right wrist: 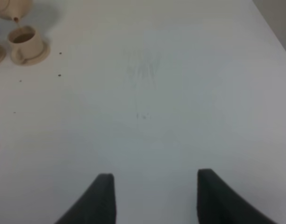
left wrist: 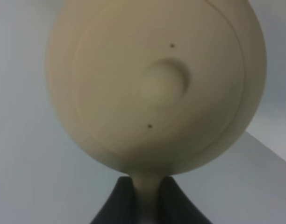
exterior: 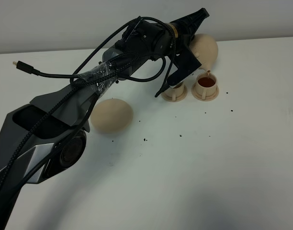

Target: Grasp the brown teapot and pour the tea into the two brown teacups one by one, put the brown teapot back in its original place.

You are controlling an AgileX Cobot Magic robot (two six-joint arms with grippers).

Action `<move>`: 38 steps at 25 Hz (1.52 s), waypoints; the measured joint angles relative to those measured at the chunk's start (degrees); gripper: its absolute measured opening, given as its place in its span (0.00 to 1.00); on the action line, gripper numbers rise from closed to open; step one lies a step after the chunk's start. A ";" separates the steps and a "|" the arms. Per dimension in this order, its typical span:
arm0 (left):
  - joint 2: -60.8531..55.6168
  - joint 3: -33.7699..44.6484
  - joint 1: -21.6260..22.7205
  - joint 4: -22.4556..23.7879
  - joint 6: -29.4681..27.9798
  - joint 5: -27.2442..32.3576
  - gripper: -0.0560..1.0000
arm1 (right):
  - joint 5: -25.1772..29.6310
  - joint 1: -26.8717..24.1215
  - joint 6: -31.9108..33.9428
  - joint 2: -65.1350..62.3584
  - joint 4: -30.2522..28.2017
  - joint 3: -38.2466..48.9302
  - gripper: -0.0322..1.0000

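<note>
Brown teapot [exterior: 207, 48] hangs tilted in the left tool [left wrist: 147, 203], clenched on its handle, spout over a teacup [exterior: 204, 91].

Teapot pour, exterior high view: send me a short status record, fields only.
teapot: tilted, spout above view-right cup
left jaws: shut on teapot handle
view-right cup: holds tea, more pouring in
view-left cup: partly behind arm, contents hidden
teapot saucer: bare
right jaws: open above table
</note>
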 joint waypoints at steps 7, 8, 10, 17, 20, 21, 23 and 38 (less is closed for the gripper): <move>-0.20 0.00 0.00 -0.16 -1.47 2.22 0.20 | 0.00 0.00 0.00 0.00 0.00 0.00 0.44; -0.26 0.00 0.00 -0.16 -1.80 2.49 0.20 | 0.00 0.00 0.00 0.00 0.00 0.00 0.44; -0.30 0.00 0.00 -0.16 -3.00 2.93 0.20 | 0.00 0.00 0.00 0.00 0.00 0.00 0.44; -0.37 0.00 0.00 -0.16 -8.13 5.21 0.20 | 0.00 0.00 -0.05 0.00 0.00 0.00 0.44; -0.37 0.00 0.13 -0.22 -10.02 5.66 0.20 | 0.00 0.00 -0.05 0.00 0.00 0.00 0.44; -0.37 0.00 0.15 -0.22 -10.82 5.66 0.20 | 0.00 0.00 -0.05 0.00 0.00 0.00 0.44; -0.50 0.00 0.15 -0.22 -12.25 5.94 0.20 | 0.00 0.00 -0.05 0.00 0.00 0.00 0.44; -6.27 0.00 1.30 -1.37 -30.50 19.35 0.20 | 0.00 0.00 -0.05 0.00 0.00 0.00 0.44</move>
